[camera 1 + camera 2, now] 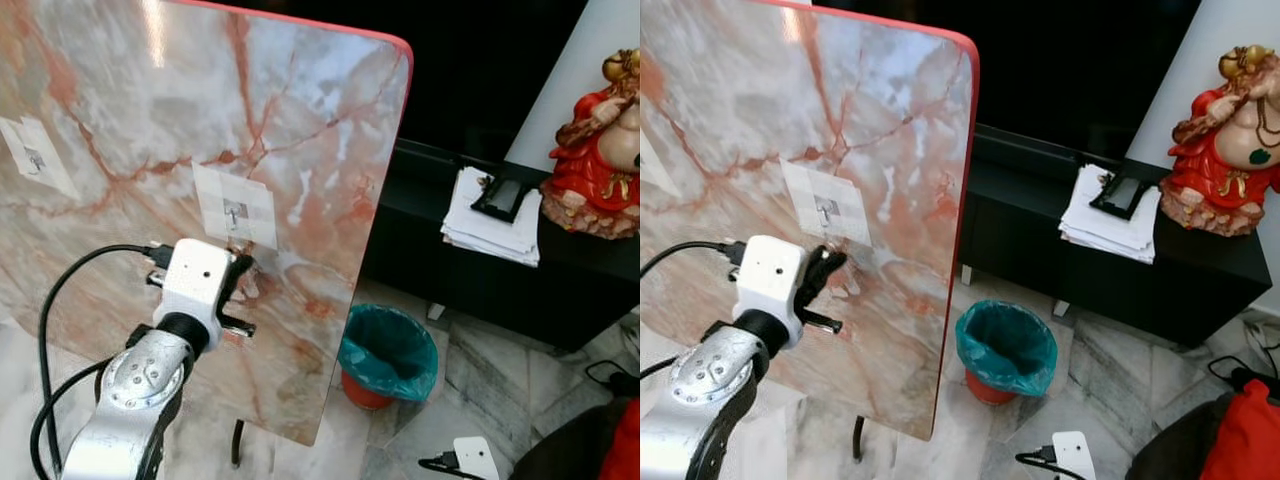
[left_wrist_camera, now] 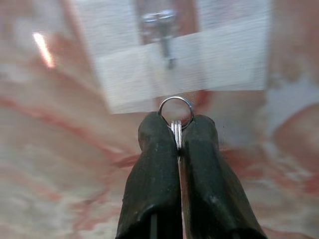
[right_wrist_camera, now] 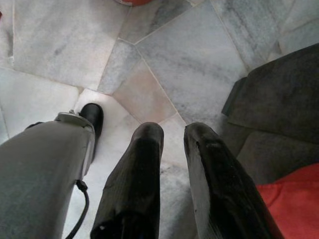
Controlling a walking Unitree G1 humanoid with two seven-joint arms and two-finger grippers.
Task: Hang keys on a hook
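Pinching tight on a silver key ring, the left gripper is reaching up against the marble-patterned board, its two black fingers pressed together with the ring's loop sticking out past their tips. In the left wrist view the ring is sitting just below the small metal hook, which is standing out from a white taped patch on the board; ring and hook are near each other but apart. No keys themselves are showing past the fingers. From the head views the left gripper is hovering just under that patch, close against the board's face. A second white patch is sitting on the board, well apart from the hook.

Beyond the board's red edge, a bin with a teal liner is standing on the marble floor. Further from the board, a black low cabinet is carrying a stack of white papers and a red and gold figurine.

Hanging low over the floor tiles, the right gripper is holding its fingers slightly parted, gripping nothing, next to the robot's grey leg.
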